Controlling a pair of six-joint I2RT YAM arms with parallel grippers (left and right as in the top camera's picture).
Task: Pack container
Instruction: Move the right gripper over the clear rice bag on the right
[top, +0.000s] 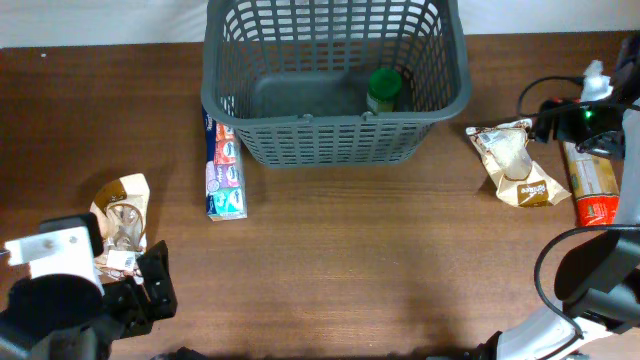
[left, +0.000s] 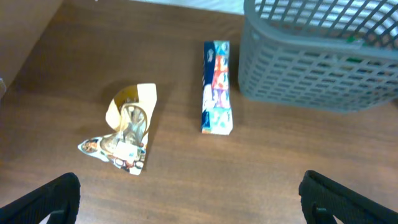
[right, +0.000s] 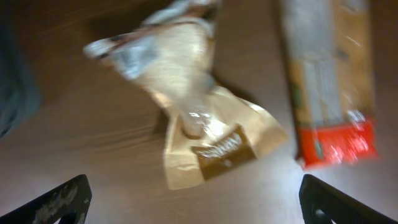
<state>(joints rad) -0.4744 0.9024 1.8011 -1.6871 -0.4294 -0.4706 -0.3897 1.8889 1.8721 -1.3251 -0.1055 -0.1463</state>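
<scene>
Brown wood table all across, and we start far left: the left claw hangs over the near-left corner, its two dark fingers spread wide, nothing between them. Just ahead of it lies a crumpled tan bag, flat on the wood, with a printed label at its near end. Moving right, a long box in blue, white and red lies lengthwise, just beside the basket's left front corner; whether it touches the wall I can't tell. Now the basket itself: dark grey, lattice walls, sitting upright at the far middle of the table, well apart from both claws. Inside, one jar with a green lid stands upright on the floor, close to the front wall, towards the right. On we go: right of the basket a tan and white pouch lies on the table, and just beside it, further right, a long packet with a red end. The right claw hovers above these two, fingers wide apart, gripping nothing; its view is blurred.
</scene>
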